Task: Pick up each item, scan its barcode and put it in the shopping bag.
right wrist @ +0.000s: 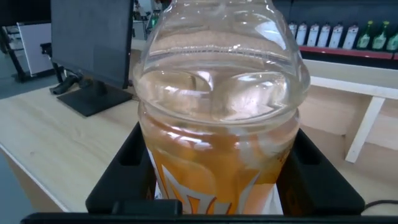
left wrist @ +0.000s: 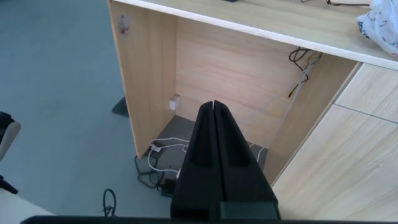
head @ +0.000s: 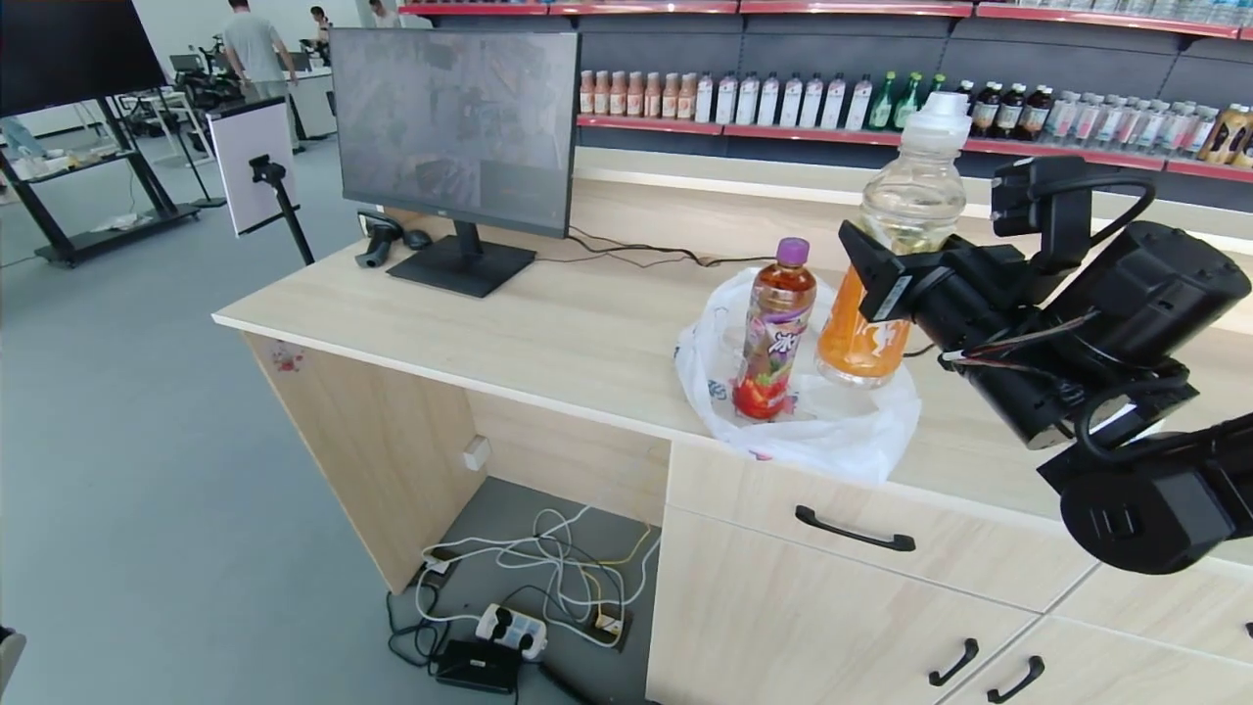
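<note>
— Clear plastic bottle of orange drink with a white cap [head: 905, 211]: what is hidden on it?
— Part of its label sits behind the right gripper [head: 886, 279], and I can make out no barcode. The right wrist view cuts off its cap. I cannot tell whether its base touches the bag.
— Left to right, then?
— The left gripper [left wrist: 213, 106] hangs low, facing the open space under the light wooden counter [head: 548, 333], its fingers pressed together. On the counter, a black handheld scanner [head: 377, 245] lies beside the stand of a black monitor [head: 455, 127]. Next is the crumpled white plastic shopping bag [head: 861, 431], with a purple-capped bottle of reddish tea [head: 776, 333] upright inside.
— And the orange one?
— Upright, just right of the purple-capped bottle, over the bag's mouth, with the right gripper clamped around its middle.
</note>
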